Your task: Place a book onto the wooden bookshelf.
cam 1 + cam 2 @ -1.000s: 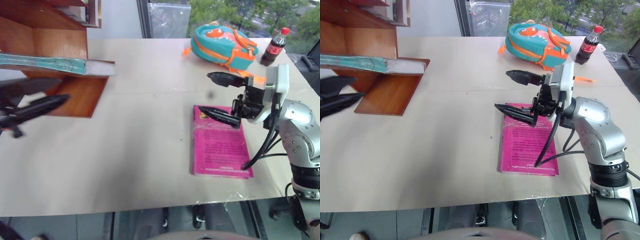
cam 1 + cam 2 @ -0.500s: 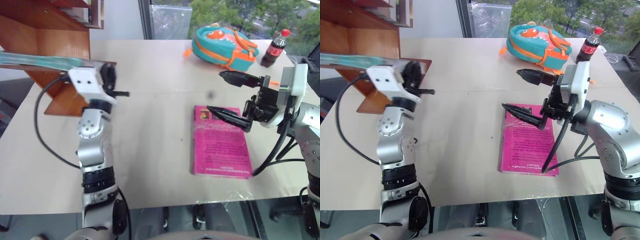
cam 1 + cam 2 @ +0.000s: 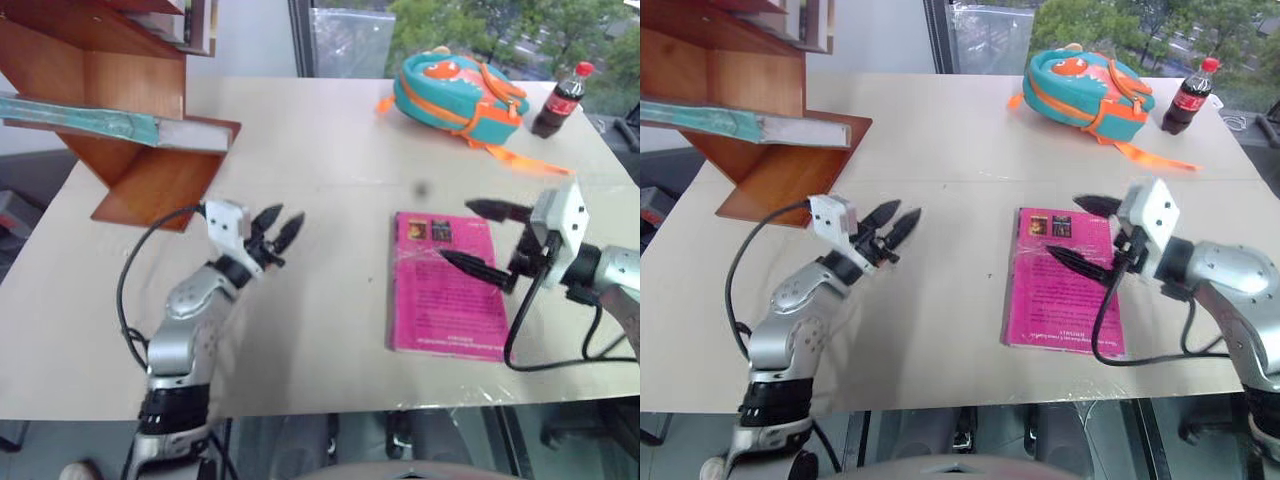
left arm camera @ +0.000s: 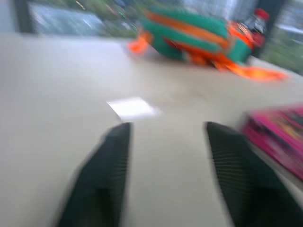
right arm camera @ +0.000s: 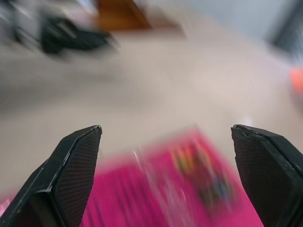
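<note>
The large thin teal-green plastic-wrapped book lies on a slanted board of the reddish-brown wooden bookshelf. Near the shelf, the left gripper points level, fingers parted, holding nothing. The right gripper hangs wide open, empty, over one magenta-pink book; its print is unreadable. Beyond it sit one teal-and-orange bag and one cola bottle.

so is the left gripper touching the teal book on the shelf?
Apart. In the left eye view the left gripper hangs open over the table, with bare tabletop between it and the teal book on the wooden bookshelf.
</note>
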You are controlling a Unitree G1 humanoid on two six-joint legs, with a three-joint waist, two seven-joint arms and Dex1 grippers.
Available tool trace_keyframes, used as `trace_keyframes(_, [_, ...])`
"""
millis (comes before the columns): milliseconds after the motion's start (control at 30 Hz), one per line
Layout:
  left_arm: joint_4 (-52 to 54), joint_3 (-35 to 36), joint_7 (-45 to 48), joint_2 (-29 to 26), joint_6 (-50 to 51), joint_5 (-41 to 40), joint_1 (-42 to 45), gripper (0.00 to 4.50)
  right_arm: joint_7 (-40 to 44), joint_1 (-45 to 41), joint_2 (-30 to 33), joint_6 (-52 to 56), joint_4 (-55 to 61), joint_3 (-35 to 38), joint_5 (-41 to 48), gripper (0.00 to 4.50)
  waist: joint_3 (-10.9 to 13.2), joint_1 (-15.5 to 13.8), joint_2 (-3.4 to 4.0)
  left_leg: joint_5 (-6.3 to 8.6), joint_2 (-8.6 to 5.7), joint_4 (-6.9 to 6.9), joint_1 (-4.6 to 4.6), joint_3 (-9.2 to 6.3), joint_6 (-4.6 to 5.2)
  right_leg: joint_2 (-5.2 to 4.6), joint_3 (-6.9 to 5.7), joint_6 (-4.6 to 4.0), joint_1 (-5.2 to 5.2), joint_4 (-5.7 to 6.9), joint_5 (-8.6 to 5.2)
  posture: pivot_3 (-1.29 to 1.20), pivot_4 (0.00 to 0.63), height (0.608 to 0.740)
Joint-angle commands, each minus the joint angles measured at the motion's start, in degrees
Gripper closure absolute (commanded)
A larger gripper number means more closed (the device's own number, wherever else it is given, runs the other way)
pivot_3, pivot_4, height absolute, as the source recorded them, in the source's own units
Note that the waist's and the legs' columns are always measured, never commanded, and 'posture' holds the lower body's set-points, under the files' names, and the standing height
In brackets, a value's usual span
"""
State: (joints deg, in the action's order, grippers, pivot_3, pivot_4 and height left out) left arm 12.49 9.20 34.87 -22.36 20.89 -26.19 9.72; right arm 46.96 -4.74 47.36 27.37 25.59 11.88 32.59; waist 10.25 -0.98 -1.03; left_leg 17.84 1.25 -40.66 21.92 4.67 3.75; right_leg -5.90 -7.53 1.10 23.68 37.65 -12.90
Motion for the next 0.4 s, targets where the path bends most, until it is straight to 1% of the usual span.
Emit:
trace_keyframes(33, [4.67,4.0,3.92,-4.41,1.72,-4.05,-2.8,0.07,2.07,5.71,2.61,-2.2,-0.52,7.15,-2.18,0.0,0.02,0.12,0.09,0.0,0.03,0.02,-0.05,0.0,0.0,-0.01,0.03,0.0,-0.01,0.01,-0.01,0.0,0.15,0.74])
trace_keyframes(100, [6.96,6.94,6.68,-8.09,2.73,-6.07,-6.95,0.02,3.78,11.43,3.57,-2.51,-0.9,12.67,-2.61,0.0,0.02,0.16,0.12,0.0,0.03,0.02,-0.08,0.01,-0.01,-0.04,0.06,0.01,-0.01,0.03,-0.01,0.0,0.15,0.74])
trace_keyframes(200, [9.67,10.67,10.37,-13.88,1.18,-4.45,-15.12,0.02,5.97,19.59,4.64,-4.16,-1.68,19.79,-5.57,0.0,0.0,0.16,0.16,0.01,0.05,0.1,-0.17,0.05,-0.01,-0.11,0.2,0.01,-0.02,-0.01,-0.02,0.0,0.15,0.74])
trace_keyframes(300, [10.11,13.51,13.3,-17.46,0.46,-4.51,-20.85,0.02,8.04,24.71,4.7,-5.58,-2.67,22.69,-7.14,0.0,-0.02,0.07,0.19,0.01,0.05,0.2,-0.19,0.09,-0.01,-0.1,0.23,0.03,-0.02,-0.09,-0.04,0.0,0.15,0.74])
trace_keyframes(333, [10.35,14.16,13.86,-18.02,0.59,-5.22,-21.67,0.02,8.18,25.23,4.62,-5.93,-3.12,23.06,-7.44,0.0,-0.02,0.06,0.19,0.01,0.05,0.2,-0.17,0.07,-0.01,-0.11,0.22,0.19,-0.01,-0.13,-0.14,0.0,0.15,0.74])
trace_keyframes(400, [10.14,15.01,14.81,-19.38,0.57,-5.41,-22.15,0.02,8.65,25.17,4.54,-5.81,-3.75,23.32,-7.07,0.0,-0.02,-0.01,0.19,0.02,0.05,0.2,-0.16,0.06,-0.01,-0.13,0.21,0.24,-0.02,-0.19,-0.17,0.0,0.15,0.74])
